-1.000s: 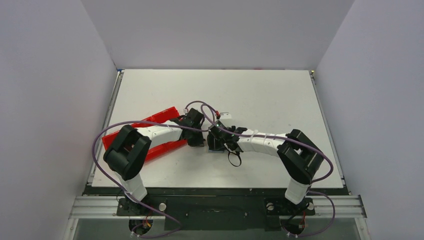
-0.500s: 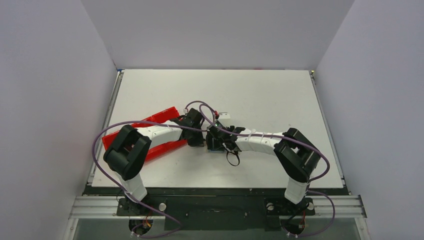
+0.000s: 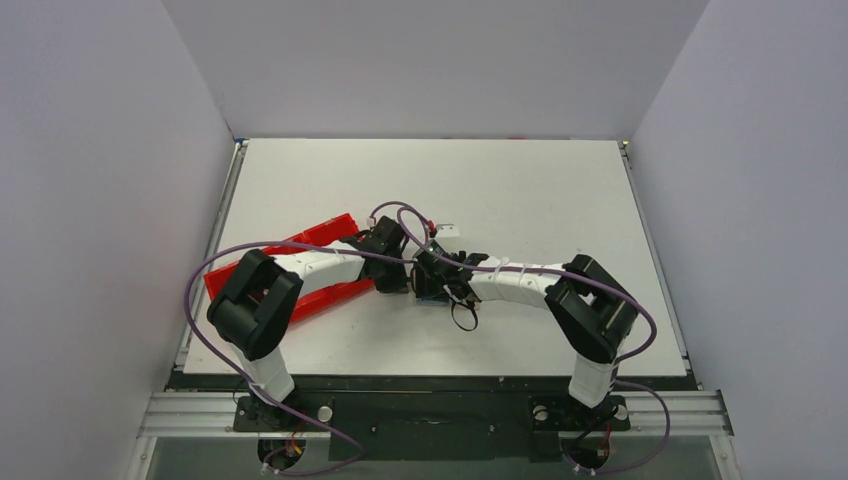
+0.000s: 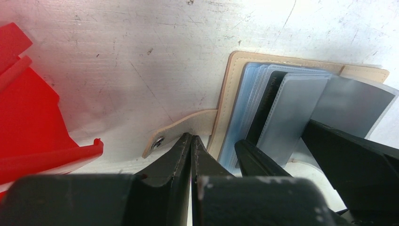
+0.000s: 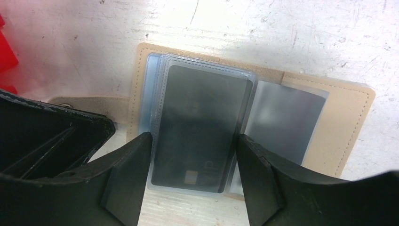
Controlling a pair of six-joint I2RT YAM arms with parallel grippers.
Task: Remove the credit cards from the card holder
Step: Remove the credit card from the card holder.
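From above, both arms reach in to meet near the middle of the table (image 3: 540,190), a little toward its near edge. The left gripper (image 3: 396,283) and right gripper (image 3: 430,282) hang over the card holder (image 3: 434,298), hiding most of it. A red tray (image 3: 325,232) lies toward the left edge.

The left wrist view shows a tan holder lying open, with clear plastic sleeves fanned out. The left fingers are pressed together at its snap strap (image 4: 181,129), apparently pinching it to hold the holder steady.

In the right wrist view the right fingers are spread, one on each side of the top sleeve, which holds a dark card (image 5: 202,122); they are closing on the sleeve's edges.

No card is out yet, so the step in hand is getting hold of the first one. Next the right fingers must catch the card's edge itself, not the slippery sleeve, while the left hold stays firm.
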